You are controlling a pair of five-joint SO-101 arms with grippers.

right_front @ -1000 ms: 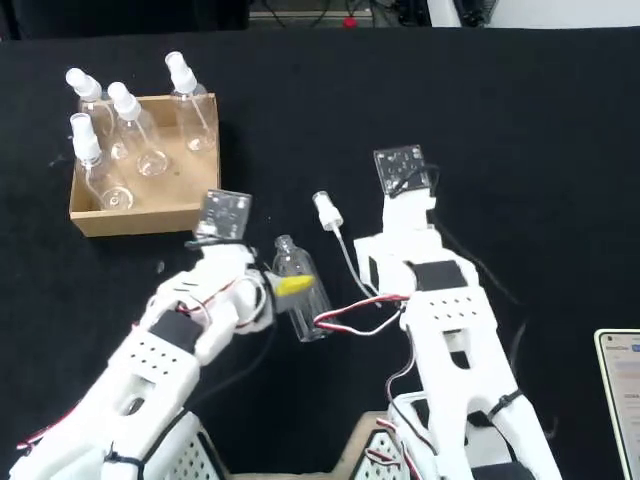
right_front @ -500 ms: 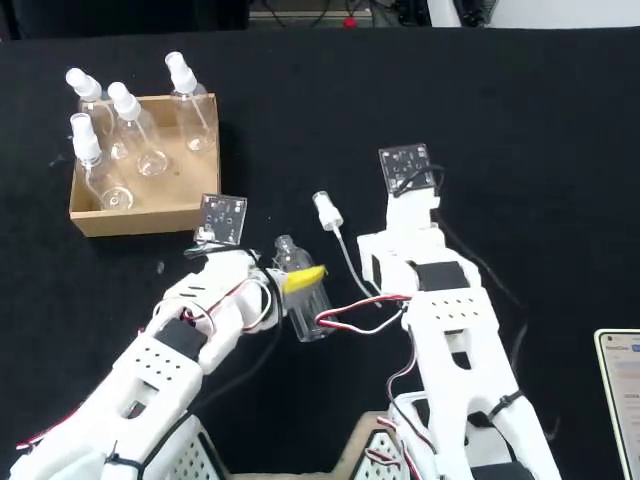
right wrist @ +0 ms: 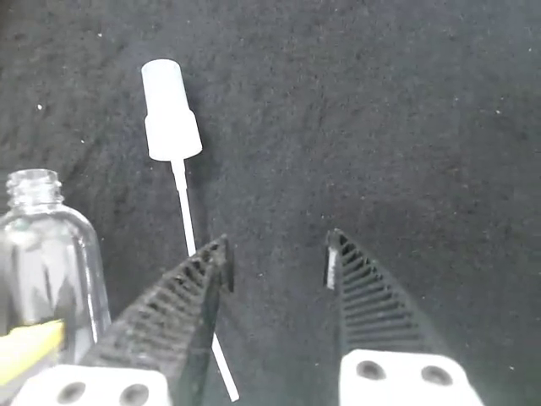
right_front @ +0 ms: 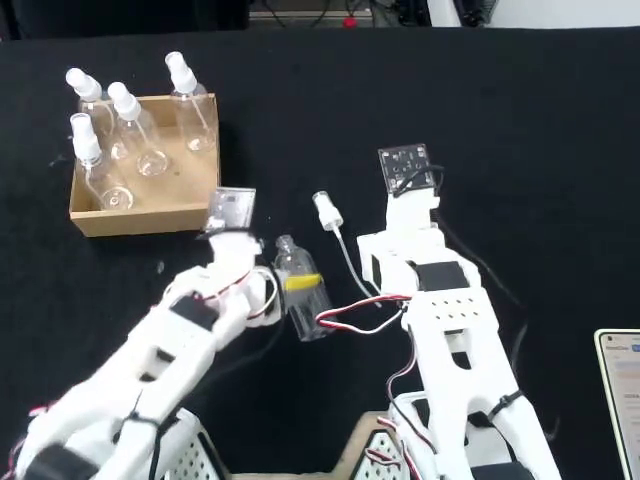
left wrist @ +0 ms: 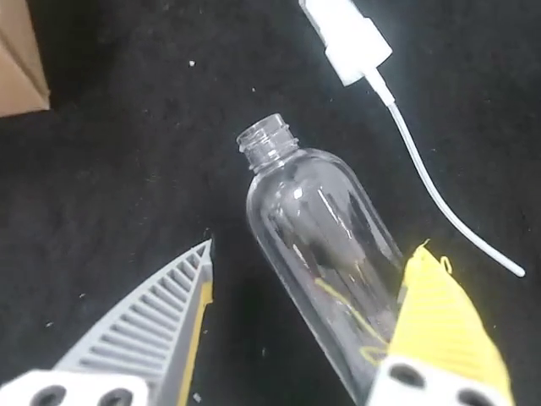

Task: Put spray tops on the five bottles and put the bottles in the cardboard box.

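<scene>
So your left gripper (left wrist: pixel 313 248) is spread wide with the clear bottle (left wrist: pixel 325 245) sitting between the fingers. The yellow finger (left wrist: pixel 435 317) is right up against one side of the bottle, looks like it's touching. The grey finger (left wrist: pixel 161 317) is on the other side with a clear gap of black cloth (left wrist: pixel 127 152) between it and the bottle. The bottle's neck is open, no cap on it. The white spray top (left wrist: pixel 347 38) lies on the cloth near the neck but not touching, and its thin tube (left wrist: pixel 439 203) runs alongside the bottle. A corner of the cardboard box (left wrist: pixel 19 55) pokes in at the edge.
</scene>
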